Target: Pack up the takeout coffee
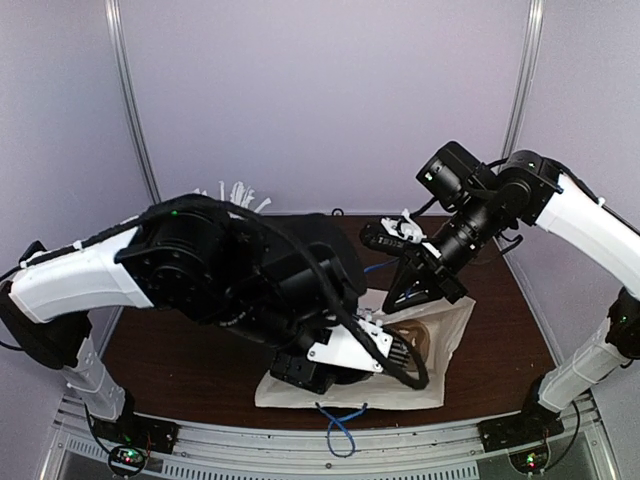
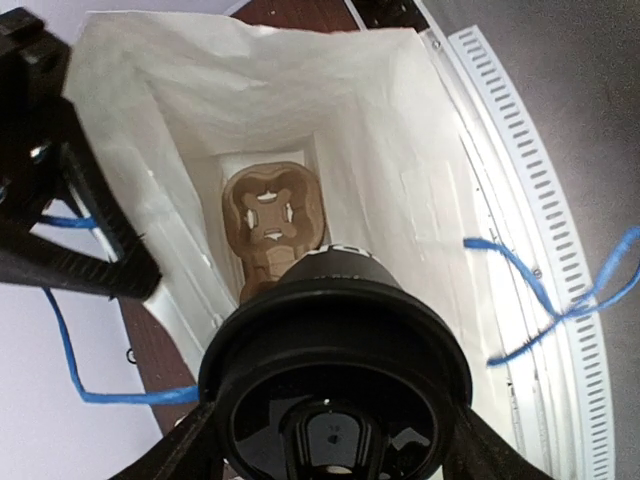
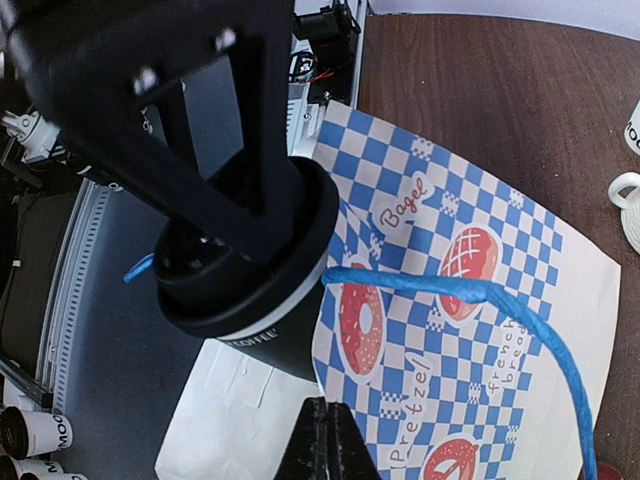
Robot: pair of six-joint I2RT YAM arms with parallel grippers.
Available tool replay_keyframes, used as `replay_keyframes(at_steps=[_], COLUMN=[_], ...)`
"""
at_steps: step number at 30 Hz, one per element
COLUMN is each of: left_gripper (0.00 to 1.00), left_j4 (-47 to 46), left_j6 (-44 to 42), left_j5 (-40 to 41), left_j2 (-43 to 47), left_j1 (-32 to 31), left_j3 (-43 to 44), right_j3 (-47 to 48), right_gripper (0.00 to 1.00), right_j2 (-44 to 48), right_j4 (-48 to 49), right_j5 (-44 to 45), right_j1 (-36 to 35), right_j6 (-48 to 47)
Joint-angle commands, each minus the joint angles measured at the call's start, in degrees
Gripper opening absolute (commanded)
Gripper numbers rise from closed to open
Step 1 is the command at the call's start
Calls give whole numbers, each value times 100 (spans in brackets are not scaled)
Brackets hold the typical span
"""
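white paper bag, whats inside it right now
A brown cardboard cup carrier lies at the bottom of the white paper bag. The takeout coffee, held by the left gripper at the mouth, covers the carrier's near end and anything else there.

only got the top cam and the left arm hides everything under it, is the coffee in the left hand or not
observer: yes, the left wrist view shows the takeout coffee held by the left hand, lid on.
operator: in the bag yet
observer: it's at the open mouth of the bag, base pointing in.
operator: anything inside already
observer: a brown cup carrier lies at the bottom.
operator: and the other arm
observer: the right hand is shut at the bag's rim, seemingly pinching it to hold the mouth open.
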State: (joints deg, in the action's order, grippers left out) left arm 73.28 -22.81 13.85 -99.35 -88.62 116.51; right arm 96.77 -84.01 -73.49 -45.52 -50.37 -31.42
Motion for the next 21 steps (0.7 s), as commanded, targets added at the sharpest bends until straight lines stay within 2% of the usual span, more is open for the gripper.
replay_keyframes(at_steps=[1,5,10,13,18,21], left_gripper=[63,64,63,64,64,64], left_j4=[-572,-867,-1558,-1940,-2064,-2386], left_j6=[-651,-788,-1262,-1526,-1481,-1599], left_j5=[919,1060,1634,1716,1720,1732], left_j2=[-327,-411,-346,-297,-152,13], left_j1=[-198,-250,-266,-340,-368,-371], left_j3=[-334,-393,-1054,-1267,-1191,-1567], right_j3=[-198,-282,-449,-618,-500,-439], right_gripper=[0,0,0,0,0,0], right_j2=[275,335,482,550,523,509], right_j4=[236,321,233,397,430,358], right_j5=[-125,-102,-312,-163,-206,-392], right_j1=[66,156,185,263,381,395], right_j6=[93,197,50,145,240,226])
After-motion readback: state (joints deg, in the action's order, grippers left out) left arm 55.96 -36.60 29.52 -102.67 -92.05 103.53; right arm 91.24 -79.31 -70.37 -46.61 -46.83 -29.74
